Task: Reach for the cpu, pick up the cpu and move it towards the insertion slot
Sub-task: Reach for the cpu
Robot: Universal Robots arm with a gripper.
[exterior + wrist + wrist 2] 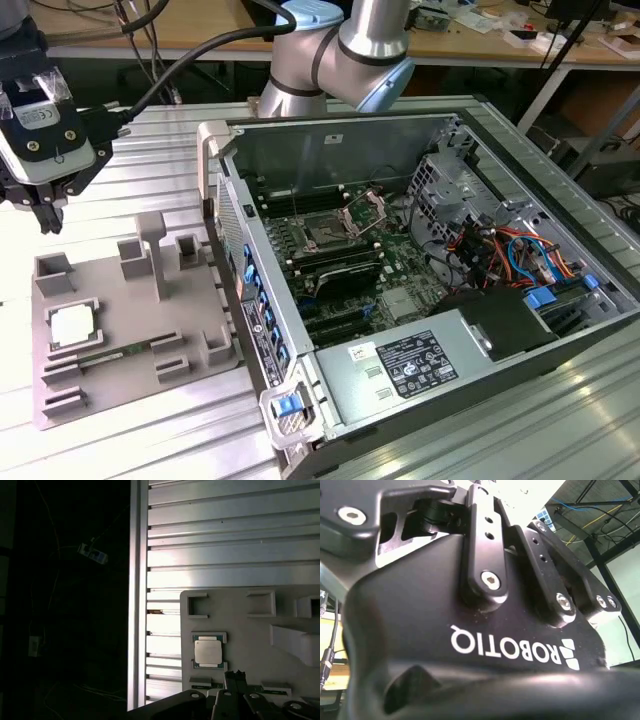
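Observation:
The cpu [72, 325], a small square chip with a silvery top, lies flat in a recess of the grey tray [130, 310] at the exterior view's left. In the first wrist view the cpu [207, 651] sits on the same tray [240, 625], just ahead of my gripper [235, 677]. My gripper [45, 212] hangs above the table beyond the tray's far left corner, well clear of the chip and holding nothing. The insertion slot [325, 232] is a dark square socket with its metal bracket raised, inside the open computer case. The gripper's black housing [470, 630] fills the second wrist view.
The open computer case [420, 250] lies on its side, its near wall [250, 290] standing between tray and socket. Upright grey posts [150, 250] rise from the tray. Cables, a drive cage and the power supply [420, 365] crowd the case. The ribbed metal table [225, 540] ends at an edge rail [137, 605].

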